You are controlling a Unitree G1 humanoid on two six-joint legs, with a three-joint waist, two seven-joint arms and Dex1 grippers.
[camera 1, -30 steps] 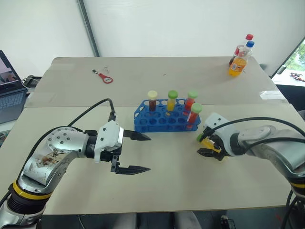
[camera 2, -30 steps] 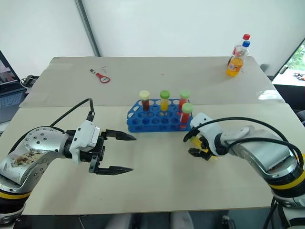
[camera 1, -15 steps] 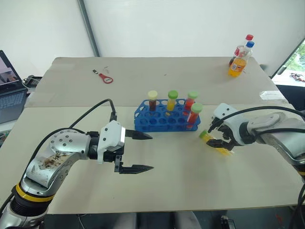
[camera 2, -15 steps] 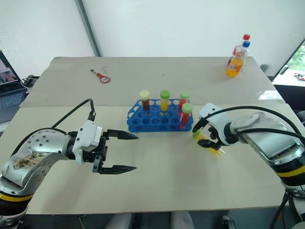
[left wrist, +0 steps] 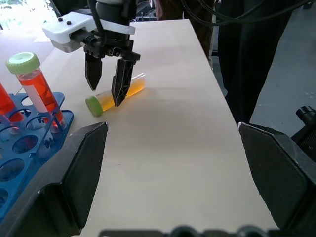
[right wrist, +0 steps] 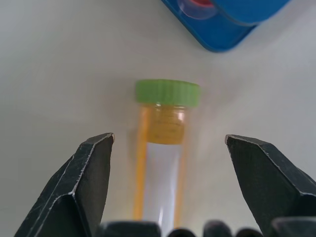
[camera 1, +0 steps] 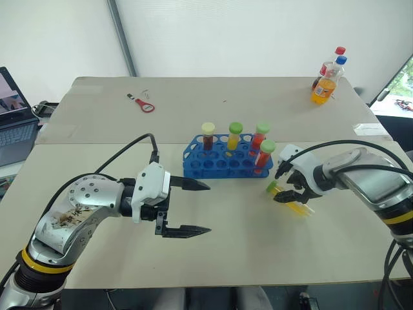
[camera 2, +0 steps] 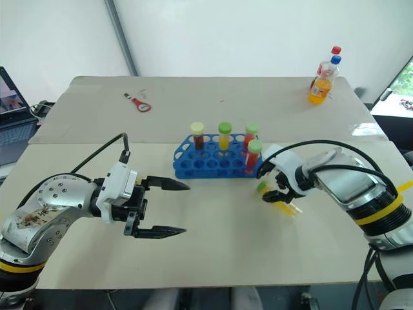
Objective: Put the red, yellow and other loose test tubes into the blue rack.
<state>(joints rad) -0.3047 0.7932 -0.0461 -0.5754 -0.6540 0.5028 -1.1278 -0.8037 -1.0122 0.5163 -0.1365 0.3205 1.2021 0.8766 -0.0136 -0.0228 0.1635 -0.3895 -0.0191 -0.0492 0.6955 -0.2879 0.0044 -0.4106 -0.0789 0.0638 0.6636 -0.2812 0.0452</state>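
The blue rack (camera 1: 222, 166) stands mid-table with several capped tubes upright in it: a brown one (camera 1: 207, 137), a yellow one (camera 1: 233, 137) and two red ones (camera 1: 259, 139). One loose test tube (camera 1: 294, 204) with yellow liquid and a green cap lies flat on the table just right of the rack. My right gripper (camera 1: 287, 188) points down over it, open, with a finger on each side of the tube (right wrist: 167, 129) and neither touching it. My left gripper (camera 1: 208, 208) hovers open and holds nothing, in front of the rack's left end.
An orange soda bottle (camera 1: 322, 86) and a second bottle stand at the far right corner. A red bottle opener (camera 1: 144, 106) lies at the far left. A laptop (camera 1: 11, 117) sits beyond the table's left edge.
My right gripper has shifted away from me and its wrist has turned while staying above the yellow tube. The tube has stayed on the table. The left gripper has kept still.
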